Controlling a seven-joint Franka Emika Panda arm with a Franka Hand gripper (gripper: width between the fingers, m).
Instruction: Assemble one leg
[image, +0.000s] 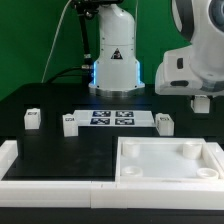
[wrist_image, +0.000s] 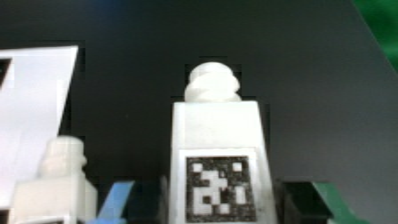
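One leg (wrist_image: 217, 120) sits gripped in the end effector (wrist_image: 221, 204).

Black table (image: 50, 105) right across, and a flat green backdrop (image: 30, 40) behind it. The robot's base (image: 115, 60) is white, with a black triangle on the front and a blue glow down at its foot. The arm (image: 195, 55) is white as well. Three legs (image: 70, 123) are out there, all white, each with a black-and-white square tag. The marker board (image: 112, 119) is white too, carrying four black-and-white tags. The big tray (image: 165, 178) is plain white, no pattern at all. Up close now, the leg (wrist_image: 217, 130) is white, its tag (wrist_image: 217, 187) a blocky black-and-white checker, and the gripper (wrist_image: 217, 205) shows one blue finger and one green.
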